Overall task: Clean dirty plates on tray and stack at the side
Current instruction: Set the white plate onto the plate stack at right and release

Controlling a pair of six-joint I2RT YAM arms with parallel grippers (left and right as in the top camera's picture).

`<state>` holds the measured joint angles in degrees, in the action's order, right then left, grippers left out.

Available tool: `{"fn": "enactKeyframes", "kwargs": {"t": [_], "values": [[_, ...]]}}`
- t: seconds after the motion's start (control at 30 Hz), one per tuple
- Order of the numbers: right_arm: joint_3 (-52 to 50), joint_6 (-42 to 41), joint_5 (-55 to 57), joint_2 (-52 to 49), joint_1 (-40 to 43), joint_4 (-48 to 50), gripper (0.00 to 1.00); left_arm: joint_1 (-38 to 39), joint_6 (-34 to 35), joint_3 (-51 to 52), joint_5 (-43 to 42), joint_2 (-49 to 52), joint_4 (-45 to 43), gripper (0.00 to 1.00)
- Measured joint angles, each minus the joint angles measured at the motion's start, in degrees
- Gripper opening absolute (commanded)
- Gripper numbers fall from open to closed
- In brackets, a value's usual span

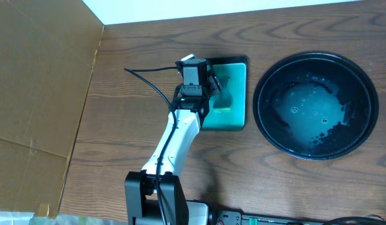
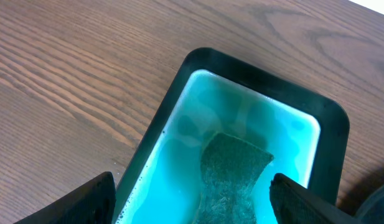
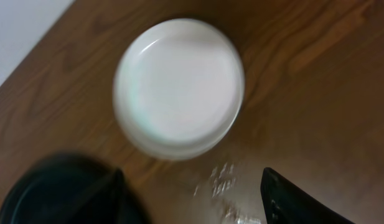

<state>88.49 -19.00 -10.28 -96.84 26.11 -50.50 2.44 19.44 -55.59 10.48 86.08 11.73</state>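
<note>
The large round black tray [image 1: 314, 103] stands at the right, wet and glossy, with no plate in it. The plates [image 3: 179, 87] show only in the right wrist view, as a pale stack on the wood beside the black tray [image 3: 48, 186]; the view is blurred and no smear shows. My right gripper [image 3: 192, 199] is open and empty, above the table in front of the stack. My left gripper [image 1: 213, 84] is open over the small teal-lined sponge tray [image 1: 236, 122]. Its fingers [image 2: 192, 196] straddle the dark green sponge [image 2: 232, 180] lying in the tray without closing on it.
A cardboard sheet [image 1: 36, 75] covers the left side of the table. A black cable [image 1: 149, 78] runs to the left wrist. Water drops [image 3: 226, 180] lie on the wood near the plate stack. A power strip [image 1: 243, 219] sits at the front edge.
</note>
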Motion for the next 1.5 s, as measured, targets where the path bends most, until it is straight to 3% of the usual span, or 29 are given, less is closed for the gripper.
{"fn": "enactKeyframes", "kwargs": {"t": [0.13,0.17,0.33,0.5,1.0,1.1,1.23,1.5], "values": [[-1.29,1.62,0.0,8.33,-6.08,-3.56,0.69,0.0,0.0,0.0,0.02,0.0,0.0,0.8],[-2.78,2.08,-0.07,10.54,-8.81,-3.19,0.99,0.0,0.0,0.0,0.02,0.0,-0.02,0.8],[-9.18,4.59,-0.5,16.44,-20.94,-2.86,0.99,0.0,0.0,0.0,0.02,0.0,0.0,0.8],[-10.03,5.25,-0.46,16.68,-27.78,-4.59,0.99,0.0,0.0,0.0,0.02,0.0,0.0,0.8],[-10.43,7.13,-0.15,16.68,-29.46,-10.34,0.99,0.0,0.0,0.0,0.02,0.0,0.0,0.8],[-12.63,8.68,-0.11,17.42,-29.46,-7.56,0.99,0.0,0.0,0.0,0.02,0.0,0.0,0.8],[-21.99,11.63,-0.28,22.77,-29.46,3.74,0.99,0.0,0.0,0.0,0.02,0.0,-0.02,0.8],[-46.93,14.91,-0.83,46.07,-29.46,30.25,0.99,0.0,0.0,0.0,0.02,0.0,0.04,0.8]]}}
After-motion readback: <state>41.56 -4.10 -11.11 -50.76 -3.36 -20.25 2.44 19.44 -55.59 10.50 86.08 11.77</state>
